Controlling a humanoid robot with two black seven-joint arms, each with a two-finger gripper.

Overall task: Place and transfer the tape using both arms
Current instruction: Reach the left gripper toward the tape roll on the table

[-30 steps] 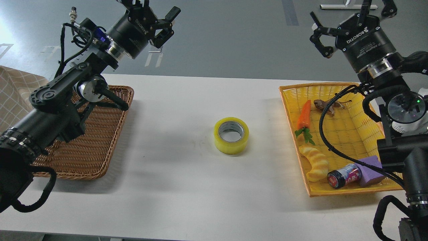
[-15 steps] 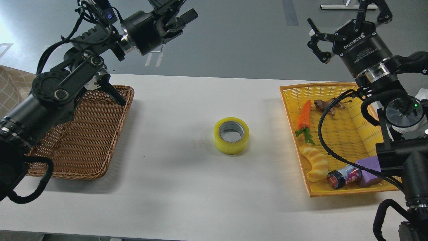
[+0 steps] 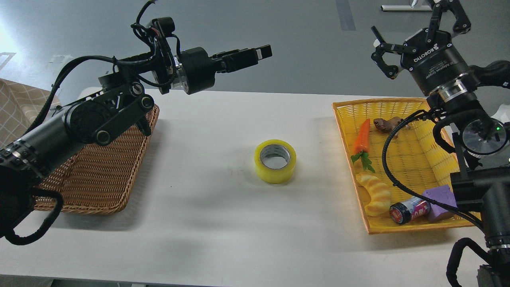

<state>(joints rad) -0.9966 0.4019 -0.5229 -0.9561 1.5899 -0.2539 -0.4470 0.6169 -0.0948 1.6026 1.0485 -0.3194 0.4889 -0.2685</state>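
Note:
The tape [image 3: 275,161], a yellow roll with a grey-white core, lies flat with its hole up in the middle of the white table [image 3: 223,223], and nothing touches it. My left gripper [image 3: 263,52] points right, level, high over the table's far edge, up and left of the tape. It is seen side-on, so its fingers cannot be told apart. My right gripper [image 3: 416,26] is raised beyond the table's far right corner with its fingers spread wide and empty.
A brown wicker basket [image 3: 99,175] sits at the left under my left arm. A yellow basket [image 3: 398,104] at the right holds a carrot [image 3: 361,137], a brown toy animal [image 3: 385,124], a ridged yellow toy [image 3: 376,195], a can [image 3: 409,210] and a purple block [image 3: 438,201].
My left arm has swung its gripper right and lower, turning it from pointing up to lying level. My right gripper has shifted only slightly. The tape has not moved.

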